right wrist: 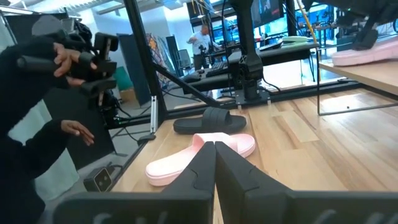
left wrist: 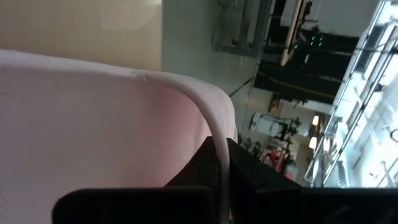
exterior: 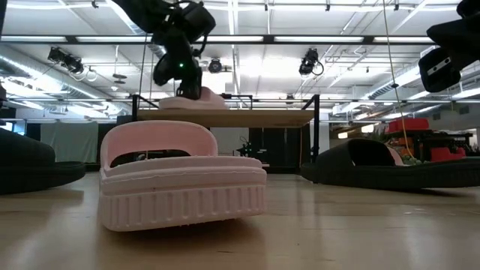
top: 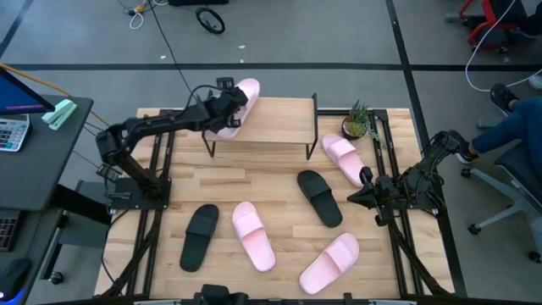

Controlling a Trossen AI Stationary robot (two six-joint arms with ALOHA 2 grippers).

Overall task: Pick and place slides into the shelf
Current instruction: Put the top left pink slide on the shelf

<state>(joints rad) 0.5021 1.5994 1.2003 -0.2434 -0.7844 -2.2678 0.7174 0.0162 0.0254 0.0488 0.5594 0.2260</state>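
**Pink slide at the shelf's left end**

Shelf (top: pixel 271 123) stands at the far middle of your desk (top: pixel 271 182), and your left end effector (top: pixel 230 108) is pinching a pink slide (top: pixel 240 106) by its edge there. In the low view that slide rests on the plank top; from above its far end overhangs the shelf's back corner.

Your right end effector (top: pixel 356 196) waits near the desk's right side with its fingers pressed together, holding nothing.

Five more slides lie on the desk: a pink one (top: pixel 342 158) just right of the shelf beside a small potted plant (top: pixel 357 121), a black one (top: pixel 319 196) in the middle, another black one (top: pixel 200 236) front left, and two pink ones (top: pixel 253 235) (top: pixel 329 263) at the front.
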